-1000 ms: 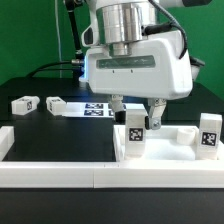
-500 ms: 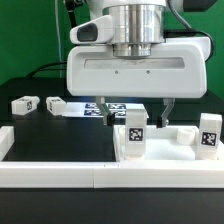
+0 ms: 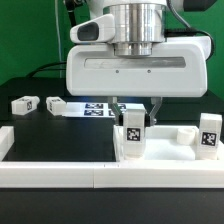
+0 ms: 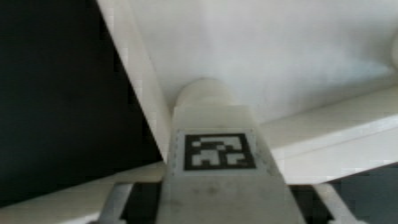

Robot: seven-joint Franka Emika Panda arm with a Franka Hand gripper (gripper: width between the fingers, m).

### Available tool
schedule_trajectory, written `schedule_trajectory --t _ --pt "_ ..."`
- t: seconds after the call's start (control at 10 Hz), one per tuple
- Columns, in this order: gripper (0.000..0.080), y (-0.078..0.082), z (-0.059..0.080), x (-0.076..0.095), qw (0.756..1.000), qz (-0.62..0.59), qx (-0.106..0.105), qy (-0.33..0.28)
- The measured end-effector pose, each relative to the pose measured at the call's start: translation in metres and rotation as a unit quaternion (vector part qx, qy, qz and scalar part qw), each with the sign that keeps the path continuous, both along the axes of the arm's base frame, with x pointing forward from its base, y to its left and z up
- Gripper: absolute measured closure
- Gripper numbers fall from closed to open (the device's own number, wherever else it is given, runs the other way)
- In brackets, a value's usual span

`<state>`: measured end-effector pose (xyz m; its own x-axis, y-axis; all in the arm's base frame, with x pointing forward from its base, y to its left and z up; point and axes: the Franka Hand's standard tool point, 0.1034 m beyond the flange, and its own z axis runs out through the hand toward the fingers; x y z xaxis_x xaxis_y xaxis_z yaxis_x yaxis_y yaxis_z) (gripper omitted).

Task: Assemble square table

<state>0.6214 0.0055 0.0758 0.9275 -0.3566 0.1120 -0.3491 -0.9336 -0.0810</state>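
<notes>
The gripper straddles the upright leg, near the centre of the exterior view, standing at the table top. The jaws sit narrow beside both leg faces; they have closed on the leg. Centre the leg, clamp squarely and keep it vertical.

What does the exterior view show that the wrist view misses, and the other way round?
Only the exterior view: two lying leg blocks on the exterior view's left, a second upright leg and the marker board. Only the wrist view: a close look down at the fingers pressed against the leg's sides. Both: the gripper closed around the tagged upright leg.
</notes>
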Motion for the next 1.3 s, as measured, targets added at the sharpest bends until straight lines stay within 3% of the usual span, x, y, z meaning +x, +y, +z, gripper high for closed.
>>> schedule_trajectory --t 0.2,0.4,0.7,0.8,1.1,1.3 --pt "0.0512 0.0 0.0 0.0 0.994 -0.105 0.014 0.004" --pt "0.0512 -0.002 -0.001 0.002 0.961 -0.273 0.04 0.023" --pt "0.0511 -0.002 -0.001 0.001 0.854 -0.512 0.085 0.042" --pt "0.0511 0.001 -0.002 0.001 0.821 -0.562 0.091 0.046" --pt "0.0511 0.011 -0.003 0.003 0.756 -0.644 0.099 0.054" --pt "0.0511 0.011 -0.002 0.002 0.758 -0.642 0.096 0.063"
